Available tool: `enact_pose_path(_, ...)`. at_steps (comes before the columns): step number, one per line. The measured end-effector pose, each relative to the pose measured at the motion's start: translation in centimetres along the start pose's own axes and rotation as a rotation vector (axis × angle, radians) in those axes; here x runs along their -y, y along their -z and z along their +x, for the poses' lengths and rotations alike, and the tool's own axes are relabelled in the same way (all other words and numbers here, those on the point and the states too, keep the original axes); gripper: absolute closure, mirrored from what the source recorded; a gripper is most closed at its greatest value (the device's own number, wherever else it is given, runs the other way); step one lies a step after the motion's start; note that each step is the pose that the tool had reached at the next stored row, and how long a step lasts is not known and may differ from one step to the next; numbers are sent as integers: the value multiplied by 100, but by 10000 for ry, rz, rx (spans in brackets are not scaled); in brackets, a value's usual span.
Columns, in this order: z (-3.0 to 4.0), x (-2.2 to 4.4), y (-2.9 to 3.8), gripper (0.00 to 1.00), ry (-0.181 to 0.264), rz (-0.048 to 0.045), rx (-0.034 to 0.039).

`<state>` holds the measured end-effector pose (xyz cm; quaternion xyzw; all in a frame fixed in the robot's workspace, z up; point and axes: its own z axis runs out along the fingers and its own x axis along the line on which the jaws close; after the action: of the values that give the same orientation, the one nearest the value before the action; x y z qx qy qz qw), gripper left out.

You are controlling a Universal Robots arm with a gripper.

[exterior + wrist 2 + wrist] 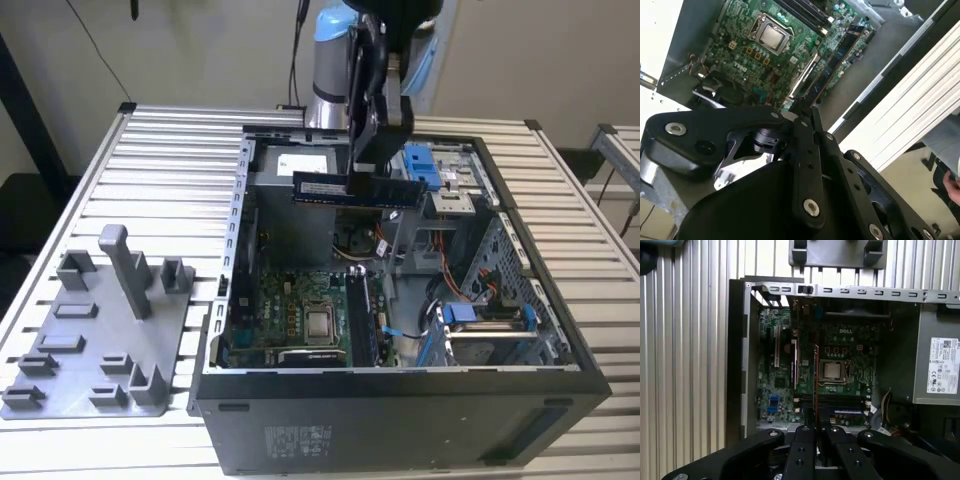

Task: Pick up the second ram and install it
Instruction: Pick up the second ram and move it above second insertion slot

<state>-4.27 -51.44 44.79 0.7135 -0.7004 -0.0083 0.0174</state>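
One stick, the second ram (pixel 357 191), hangs level above the open computer case (pixel 400 410). You can see the gripper (pixel 370 170) closed on its upper edge, over the motherboard (pixel 290 305), with the grey fixture tray (pixel 95 345) well apart.

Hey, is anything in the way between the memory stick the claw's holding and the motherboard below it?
Nothing visible. The long dark ram stick hangs in the black claw over the open dark computer case, with clear air down to the green motherboard.
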Motion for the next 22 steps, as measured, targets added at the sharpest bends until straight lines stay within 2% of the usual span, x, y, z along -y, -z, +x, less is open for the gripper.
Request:
enact_pose_path(7,6,314,15,86,14,-25,-1)
enact_pose_path(9,7,377,17,86,18,-39,-1)
enact_pose_path(17,7,394,17,86,18,-36,1)
enact_pose_path(18,7,393,17,86,17,20,0)
enact_pose_path(19,6,390,17,86,19,171,-6)
enact_pose_path(22,1,367,11,86,12,699,-64)
